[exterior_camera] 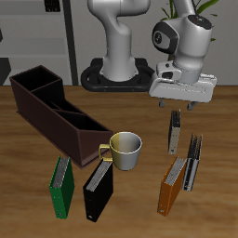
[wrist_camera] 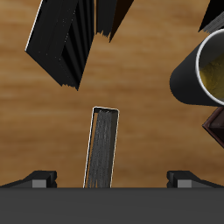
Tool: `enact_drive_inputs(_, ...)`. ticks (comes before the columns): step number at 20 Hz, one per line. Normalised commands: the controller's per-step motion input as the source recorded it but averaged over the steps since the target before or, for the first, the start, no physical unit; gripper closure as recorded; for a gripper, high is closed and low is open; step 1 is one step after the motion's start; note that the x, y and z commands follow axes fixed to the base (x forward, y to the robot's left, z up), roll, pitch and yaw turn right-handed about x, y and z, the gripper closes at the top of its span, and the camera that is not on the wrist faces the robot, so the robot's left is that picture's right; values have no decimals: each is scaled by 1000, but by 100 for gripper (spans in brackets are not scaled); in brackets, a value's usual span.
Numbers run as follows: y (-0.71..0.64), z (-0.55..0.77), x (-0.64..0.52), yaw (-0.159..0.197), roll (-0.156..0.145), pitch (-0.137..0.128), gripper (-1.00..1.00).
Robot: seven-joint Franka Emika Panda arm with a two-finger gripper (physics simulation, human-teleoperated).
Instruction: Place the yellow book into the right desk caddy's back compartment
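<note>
Currently, your gripper (exterior_camera: 183,105) hovers open and empty above the yellow book (exterior_camera: 174,132), right of centre in the exterior view. Descend, close on it, then carry it to the caddy (exterior_camera: 56,110).

Dark brown right desk caddy (exterior_camera: 58,112), tan-yellow book (exterior_camera: 174,131) — orange book (exterior_camera: 172,185), green book (exterior_camera: 61,186).

Mug (exterior_camera: 125,151) (pale, handle toward caddy); green book (exterior_camera: 61,186), black book (exterior_camera: 98,191), orange book (exterior_camera: 172,186) beyond the fingers, toward the table's front.
</note>
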Motion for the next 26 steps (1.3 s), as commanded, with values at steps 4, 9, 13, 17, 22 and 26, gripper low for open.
enact_drive_inputs(4, 77, -318, 86, -8, 3, 24, -100)
enact_drive_inputs(9, 29, -258, 48, -2, -1, 20, -100)
enact_drive_inputs(13, -67, -223, 32, -1, -9, 23, -100)
enact_drive_inputs(17, -90, -233, 62, -3, -12, 26, -100)
enact_drive_inputs(22, 21, -290, 57, 13, 26, 24, -100)
enact_drive_inputs(26, 98, -236, 55, 18, 31, -7, 100)
